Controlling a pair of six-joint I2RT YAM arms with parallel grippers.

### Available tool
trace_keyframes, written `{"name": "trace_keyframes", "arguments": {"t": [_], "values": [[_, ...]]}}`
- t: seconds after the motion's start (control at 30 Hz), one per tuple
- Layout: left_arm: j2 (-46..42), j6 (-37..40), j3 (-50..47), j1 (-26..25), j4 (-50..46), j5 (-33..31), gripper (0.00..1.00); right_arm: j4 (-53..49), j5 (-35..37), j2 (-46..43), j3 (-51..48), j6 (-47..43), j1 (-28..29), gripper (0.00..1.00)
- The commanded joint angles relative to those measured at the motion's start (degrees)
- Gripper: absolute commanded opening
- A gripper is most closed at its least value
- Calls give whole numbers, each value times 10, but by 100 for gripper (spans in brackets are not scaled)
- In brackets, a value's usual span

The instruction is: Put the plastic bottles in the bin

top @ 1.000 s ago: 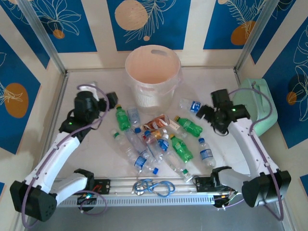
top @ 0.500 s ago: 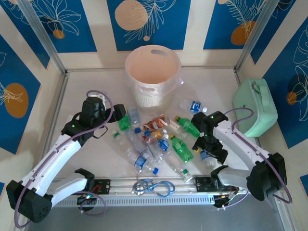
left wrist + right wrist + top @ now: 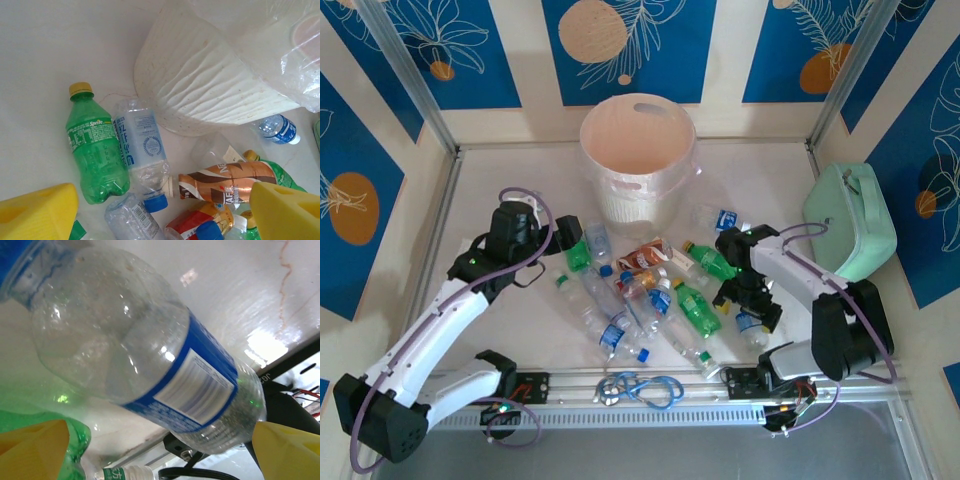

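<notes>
- Since a second ago the right claw [image 3: 750,303] has swung off from beside the mint-green case [image 3: 850,225] and dropped onto the right edge of the bottle pile [image 3: 640,295]. The left claw [image 3: 565,235] only crept in toward the pile's upper-left corner.
- The right claw's jaws are spread wide and it has nothing in them. In its wrist view a clear bottle with a blue label [image 3: 150,360] lies flat on the table [image 3: 770,180], slanting across the gap between the yellow fingers [image 3: 30,450]. Looks like it's lining up to straddle that one since it's on the outside of the heap, away from the tangle.
- The left claw is wide open too, and empty. It hangs over a green bottle with a yellow cap [image 3: 95,150] that lies touching a clear one [image 3: 142,150]. My guess is green is the target, being the nearest loose one.
- All the bottles I can see are on the table, lying on their sides. The white bin [image 3: 640,195] stands upright just behind the pile, between the two arms, so either can reach it.
- I can't make out any bottles inside it.
</notes>
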Motion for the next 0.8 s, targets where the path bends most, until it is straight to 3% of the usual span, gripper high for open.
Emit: {"name": "trace_keyframes", "arguments": {"t": [0.0, 0.23, 0.57, 0.77], "values": [[6, -9, 11, -1, 6, 13, 88, 28, -19, 10, -18, -18, -22, 95], [13, -20, 4, -1, 21, 26, 85, 84, -50, 14, -54, -51, -86, 90], [14, -27, -7, -1, 24, 32, 82, 107, -45, 22, -62, -61, -108, 67], [9, -25, -5, -1, 22, 29, 80, 100, -40, 1, -62, -56, -111, 59]]}}
